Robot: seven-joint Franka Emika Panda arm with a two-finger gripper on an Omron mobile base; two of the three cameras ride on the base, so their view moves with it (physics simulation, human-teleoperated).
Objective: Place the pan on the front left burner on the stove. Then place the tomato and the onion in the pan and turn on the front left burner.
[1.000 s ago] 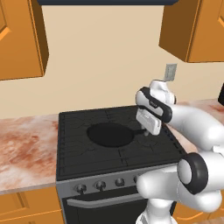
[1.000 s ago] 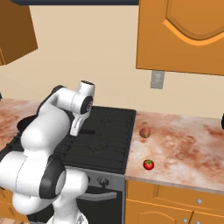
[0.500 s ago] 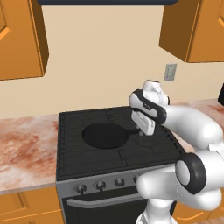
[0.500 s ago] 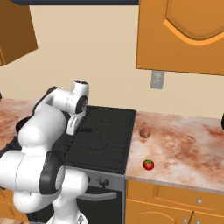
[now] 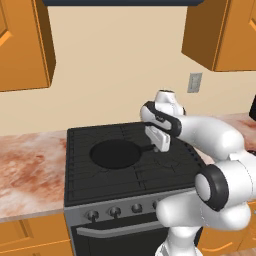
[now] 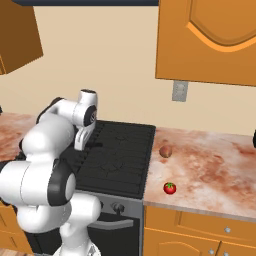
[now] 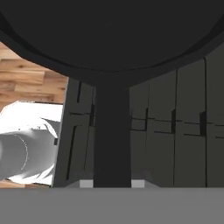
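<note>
pan (image 5: 115, 153), carried leftward over the stove (image 5: 80, 190) toward the front left burner (image 5: 102, 172); gripper (image 5: 159, 145) clamped on its handle, placement pending.

One pan (image 5: 115, 153), one stove (image 5: 105, 187), one tomato (image 6: 170, 188), one onion (image 6: 165, 151); perhaps four knobs (image 5: 114, 211), others hidden.

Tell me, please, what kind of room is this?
It is a home kitchen, a rendered one. A black four-burner stove with round knobs stands between speckled reddish stone counters, orange wooden cabinets hang on the wall, and a small red tomato lies on the counter.
</note>
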